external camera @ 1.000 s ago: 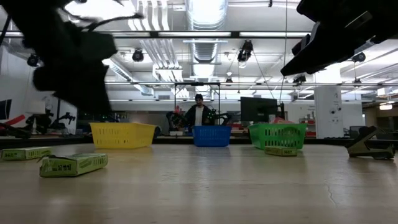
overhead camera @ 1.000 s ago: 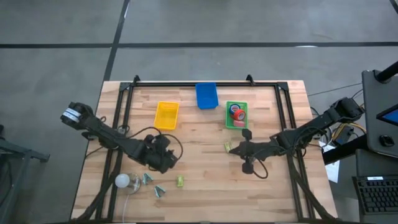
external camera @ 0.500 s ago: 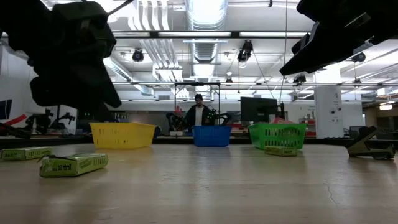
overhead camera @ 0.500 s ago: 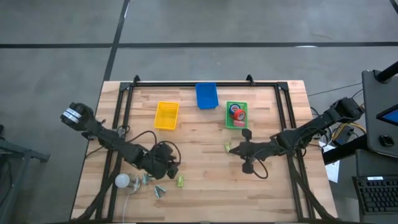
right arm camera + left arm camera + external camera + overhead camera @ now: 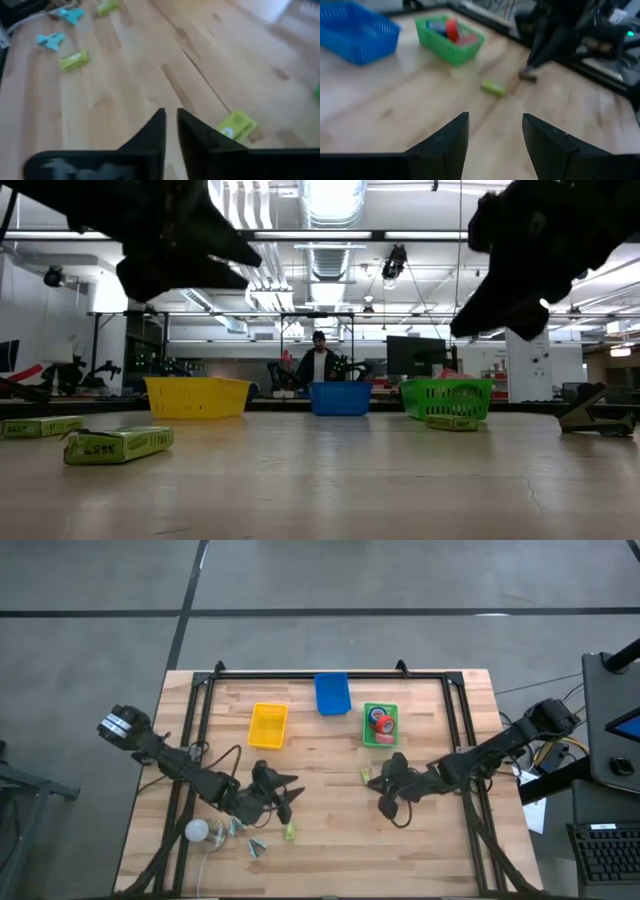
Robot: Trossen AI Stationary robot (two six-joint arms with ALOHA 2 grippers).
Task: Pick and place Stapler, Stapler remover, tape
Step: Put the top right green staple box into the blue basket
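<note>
Both arms swing since a second ago, nothing carried.
Left gripper [image 5: 492, 137] spread and empty; right gripper [image 5: 171, 130] nearly together in front of green box [image 5: 235, 125], tape [image 5: 381, 723] already binned.

This is looking like a robotics lab in an open industrial hall. Exposed ducts [image 5: 330, 260] and strip lights are running across the ceiling at twelve o'clock in the low view, a person [image 5: 319, 362] is standing among monitors [image 5: 415, 355] and benches behind the wooden table [image 5: 330, 830], and grey concrete floor [image 5: 400, 580] is surrounding that table in the high view, with cables trailing at three o'clock.
</note>
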